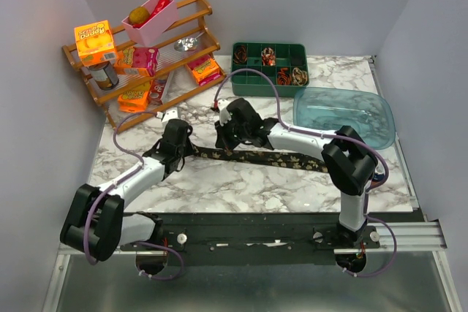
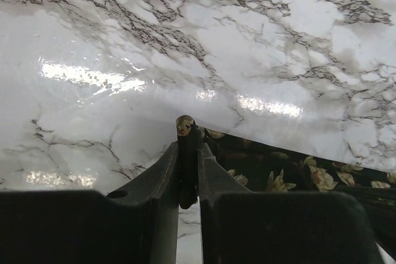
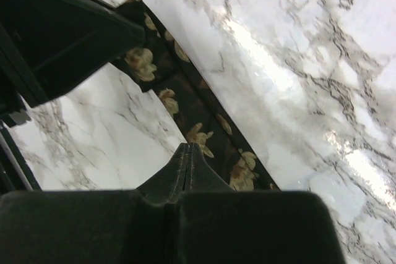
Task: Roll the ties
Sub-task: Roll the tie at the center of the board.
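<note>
A dark tie [image 1: 278, 158] with a tan flower pattern lies flat across the middle of the marble table [image 1: 241, 188]. My left gripper [image 1: 190, 150] is shut on its left end; in the left wrist view the folded end of the tie [image 2: 185, 129] stands pinched between the jaws of the left gripper [image 2: 188, 153], and the rest runs off to the right. My right gripper [image 1: 228, 144] hovers just to the right, over the tie. In the right wrist view the right gripper [image 3: 188, 149] is shut with nothing in it, just above the tie [image 3: 185, 100]. Small coiled ties [image 1: 283, 76] sit in the green tray.
The green compartment tray [image 1: 247, 82] stands at the back centre, with a clear blue bin [image 1: 344, 113] to its right. A wooden rack [image 1: 197, 5] with boxes, a can and a pink bin [image 1: 150, 21] fills the back left. The left gripper's body [image 3: 62, 29] shows in the right wrist view.
</note>
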`<action>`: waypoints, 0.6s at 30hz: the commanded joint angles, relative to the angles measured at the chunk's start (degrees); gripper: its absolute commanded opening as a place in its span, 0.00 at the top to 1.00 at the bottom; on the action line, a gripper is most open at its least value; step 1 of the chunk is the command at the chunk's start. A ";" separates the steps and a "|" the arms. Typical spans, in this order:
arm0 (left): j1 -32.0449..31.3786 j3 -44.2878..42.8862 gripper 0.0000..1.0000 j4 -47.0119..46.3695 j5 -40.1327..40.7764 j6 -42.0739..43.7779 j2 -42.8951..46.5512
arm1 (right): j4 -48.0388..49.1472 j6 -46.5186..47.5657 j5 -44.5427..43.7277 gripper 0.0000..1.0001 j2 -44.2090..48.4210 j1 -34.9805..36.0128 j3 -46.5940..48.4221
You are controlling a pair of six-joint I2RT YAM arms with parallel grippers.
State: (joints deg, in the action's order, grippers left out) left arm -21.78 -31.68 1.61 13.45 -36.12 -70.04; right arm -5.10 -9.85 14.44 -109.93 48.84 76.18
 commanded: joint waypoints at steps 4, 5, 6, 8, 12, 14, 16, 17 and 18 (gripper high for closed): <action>-1.42 -3.64 1.00 3.92 5.96 2.63 -3.96 | -0.43 0.09 -2.31 0.99 -0.20 -1.11 -2.79; -2.12 -4.00 1.00 4.19 6.49 2.72 -4.31 | -0.61 0.09 -2.31 0.99 -0.28 -1.38 -2.88; -2.56 -4.35 1.00 4.46 7.80 2.81 -4.58 | -0.61 0.00 -2.39 0.99 -0.37 -1.47 -3.23; -3.70 -5.14 1.00 4.63 8.87 2.90 -5.54 | -0.61 -0.09 -2.31 0.99 -0.55 -1.82 -3.50; -5.63 -6.72 1.00 5.60 11.42 3.07 -7.56 | -0.70 -0.44 -2.83 0.99 -0.46 -2.34 -4.20; -6.52 -7.51 1.00 5.95 12.73 3.07 -8.36 | -0.79 -0.52 -2.83 0.99 -0.37 -2.61 -4.46; -7.83 -8.13 1.00 6.39 13.61 2.90 -9.23 | -0.87 -0.70 -3.01 0.99 -0.37 -2.87 -4.81; -8.27 -8.39 1.00 6.57 14.40 2.90 -9.50 | -0.96 -0.87 -3.10 0.99 -0.37 -3.05 -4.82; -8.71 -8.66 1.00 6.74 14.93 2.81 -9.76 | -0.96 -0.88 -2.75 0.99 -0.55 -3.14 -4.82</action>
State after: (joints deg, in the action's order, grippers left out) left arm -28.62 -38.37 6.66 22.81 -33.58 -78.52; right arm -5.69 -10.13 12.80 -109.95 46.33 72.10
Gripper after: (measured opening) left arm 0.225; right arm 0.011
